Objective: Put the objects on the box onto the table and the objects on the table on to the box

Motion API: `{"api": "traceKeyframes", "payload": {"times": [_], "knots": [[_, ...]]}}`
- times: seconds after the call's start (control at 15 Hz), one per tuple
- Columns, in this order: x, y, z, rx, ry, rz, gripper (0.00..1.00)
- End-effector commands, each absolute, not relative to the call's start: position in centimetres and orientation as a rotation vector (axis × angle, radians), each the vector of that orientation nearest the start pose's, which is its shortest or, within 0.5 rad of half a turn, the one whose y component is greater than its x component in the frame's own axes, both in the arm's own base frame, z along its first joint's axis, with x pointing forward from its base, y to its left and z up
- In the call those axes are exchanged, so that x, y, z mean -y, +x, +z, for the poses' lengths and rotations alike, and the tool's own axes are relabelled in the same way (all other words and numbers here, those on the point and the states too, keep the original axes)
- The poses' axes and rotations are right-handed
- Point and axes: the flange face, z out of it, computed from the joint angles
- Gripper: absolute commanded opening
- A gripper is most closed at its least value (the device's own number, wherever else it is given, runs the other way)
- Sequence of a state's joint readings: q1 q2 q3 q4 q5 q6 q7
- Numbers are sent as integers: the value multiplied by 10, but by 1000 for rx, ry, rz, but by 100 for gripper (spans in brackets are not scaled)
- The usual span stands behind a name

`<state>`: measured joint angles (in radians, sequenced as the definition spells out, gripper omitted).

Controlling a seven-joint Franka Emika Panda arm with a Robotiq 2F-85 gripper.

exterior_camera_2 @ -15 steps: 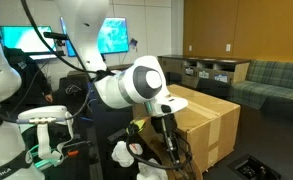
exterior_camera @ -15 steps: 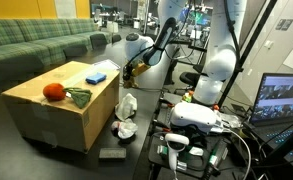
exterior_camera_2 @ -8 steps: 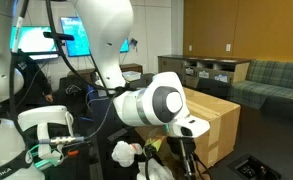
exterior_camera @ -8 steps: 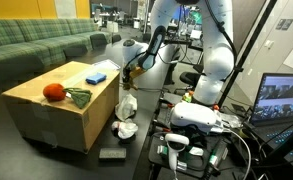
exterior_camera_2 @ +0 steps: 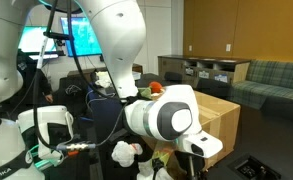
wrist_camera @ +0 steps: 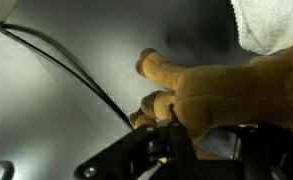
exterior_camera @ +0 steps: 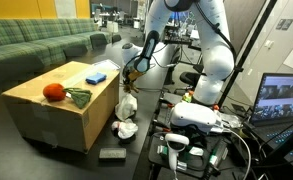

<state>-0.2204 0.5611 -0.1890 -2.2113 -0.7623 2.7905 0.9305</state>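
ROBOT HAND CLAMPED ON PLUSH TOY. The brown plush toy point(wrist_camera: 221, 85) is pictured pinched in the nearly closed hand point(wrist_camera: 172, 130) of the robot arm, its stubby limbs pointed left over the black worktop point(wrist_camera: 66, 100) in the wrist view. The toy is held up off the surface. A white soft cloth wad point(wrist_camera: 271, 25) is shown at the upper right of that view, close beside the toy. A thin black cable point(wrist_camera: 76, 75) is seen curving across the worktop to the toy's left.

In an exterior view the hand point(exterior_camera: 129, 73) is held low at the right side of the large cardboard box point(exterior_camera: 56, 120), by its far right corner. On the box top, the red ball point(exterior_camera: 53, 92) is set toward the near edge, with the dark green cloth point(exterior_camera: 78, 97) just to its right. The flat blue block point(exterior_camera: 96, 75) is laid farther back, nearer the hand. On the worktop point(exterior_camera: 56, 160) right of the box, one white wad point(exterior_camera: 126, 104) is seen against the carton's side and a second white wad point(exterior_camera: 124, 129) lies nearer. The flat black bar point(exterior_camera: 111, 153) is placed nearest of all.

In an exterior view the hand is below the arm's large white joint point(exterior_camera_2: 171, 118), cut off by the picture's bottom edge. The box point(exterior_camera_2: 218, 115) is visible beyond the joint and a white wad point(exterior_camera_2: 123, 152) to its lower left.
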Motion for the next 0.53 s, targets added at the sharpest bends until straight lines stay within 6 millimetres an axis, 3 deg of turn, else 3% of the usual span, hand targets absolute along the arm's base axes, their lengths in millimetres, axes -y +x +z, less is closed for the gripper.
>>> {"api": "traceKeyframes", "payload": {"times": [0.0, 0.13, 0.2, 0.47], "knots": [[198, 508, 115, -1025, -3325, -147, 2], [200, 507, 114, -1044, -3318, -129, 3], [200, 507, 114, -1048, -3316, -122, 24], [198, 505, 121, -1043, -3317, -119, 54]]}}
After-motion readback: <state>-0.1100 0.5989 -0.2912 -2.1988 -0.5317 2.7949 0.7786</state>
